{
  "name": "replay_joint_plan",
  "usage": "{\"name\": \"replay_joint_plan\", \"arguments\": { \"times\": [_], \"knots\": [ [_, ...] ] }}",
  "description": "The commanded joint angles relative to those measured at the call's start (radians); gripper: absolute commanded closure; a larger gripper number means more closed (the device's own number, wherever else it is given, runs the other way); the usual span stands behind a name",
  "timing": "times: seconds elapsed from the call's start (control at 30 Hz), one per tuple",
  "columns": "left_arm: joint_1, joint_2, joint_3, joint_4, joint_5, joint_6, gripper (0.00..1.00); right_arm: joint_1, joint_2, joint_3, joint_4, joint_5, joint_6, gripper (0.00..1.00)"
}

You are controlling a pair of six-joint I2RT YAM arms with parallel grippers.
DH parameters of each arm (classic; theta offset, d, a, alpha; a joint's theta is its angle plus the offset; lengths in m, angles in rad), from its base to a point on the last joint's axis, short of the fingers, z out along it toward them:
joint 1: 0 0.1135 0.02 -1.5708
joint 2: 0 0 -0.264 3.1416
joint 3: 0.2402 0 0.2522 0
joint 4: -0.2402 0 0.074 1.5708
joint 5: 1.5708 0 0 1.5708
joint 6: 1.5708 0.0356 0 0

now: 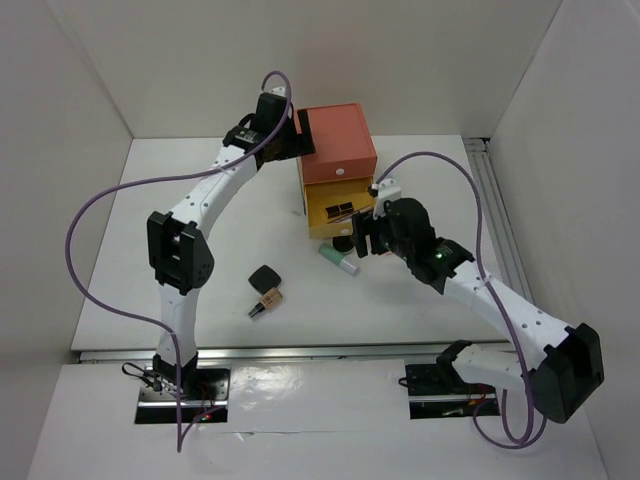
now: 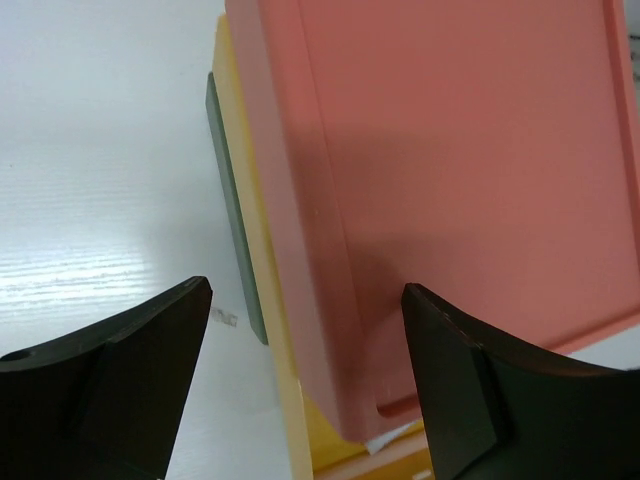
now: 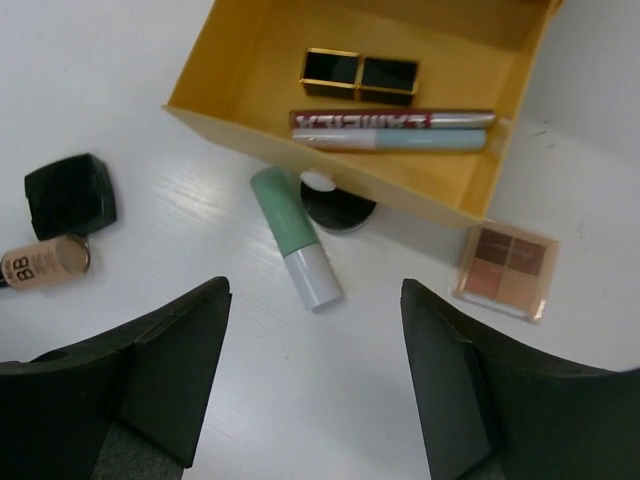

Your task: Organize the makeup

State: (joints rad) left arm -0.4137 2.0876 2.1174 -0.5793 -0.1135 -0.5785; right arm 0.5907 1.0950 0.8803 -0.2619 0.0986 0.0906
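Note:
My right gripper (image 3: 315,370) is open and empty, hovering over the table in front of the open yellow drawer (image 3: 230,90). In the drawer lie a gold-black lipstick (image 3: 360,75) and two thin pencils (image 3: 392,130). On the table lie a mint tube (image 3: 295,237), a round black pot (image 3: 338,208) partly under the drawer front, a pink-brown palette (image 3: 505,270), a black square compact (image 3: 70,195) and a beige BB tube (image 3: 45,263). My left gripper (image 2: 305,370) is open, its fingers astride the edge of the coral top (image 2: 460,180) of the drawer box, touching nothing that I can see.
The stacked drawer box (image 1: 338,140) stands at the back centre, with yellow (image 2: 250,200) and green (image 2: 235,230) layers under the coral one. The compact (image 1: 265,276) and BB tube (image 1: 265,300) lie mid-table. White walls enclose the table on three sides.

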Motion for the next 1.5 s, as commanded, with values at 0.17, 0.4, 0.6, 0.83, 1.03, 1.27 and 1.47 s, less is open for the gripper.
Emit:
{"name": "replay_joint_plan", "arguments": {
  "times": [0.17,0.4,0.6,0.83,1.03,1.27,1.47],
  "knots": [
    [0.006,0.049,0.053,0.07,0.008,-0.035,0.22,0.095,0.16,-0.006,0.07,0.089,0.063,0.38],
    [0.006,0.058,-0.011,0.093,0.02,-0.023,0.41,0.095,0.347,0.043,0.257,0.14,0.161,0.5],
    [0.006,0.069,-0.033,0.093,0.04,-0.032,0.42,0.073,0.473,0.112,0.378,0.225,0.161,0.7],
    [0.006,0.078,-0.043,0.102,0.071,-0.023,0.42,0.041,0.617,0.132,0.654,0.334,0.16,0.8],
    [0.006,0.088,-0.062,0.102,0.08,-0.012,0.47,0.011,0.752,0.252,0.799,0.411,0.182,0.77],
    [0.006,0.088,-0.073,0.102,0.092,0.008,0.48,-0.02,0.876,0.387,0.856,0.431,0.205,0.6],
    [0.006,0.088,-0.073,0.093,0.092,0.017,0.48,-0.042,0.859,0.352,0.787,0.366,0.227,0.36]
  ]
}}
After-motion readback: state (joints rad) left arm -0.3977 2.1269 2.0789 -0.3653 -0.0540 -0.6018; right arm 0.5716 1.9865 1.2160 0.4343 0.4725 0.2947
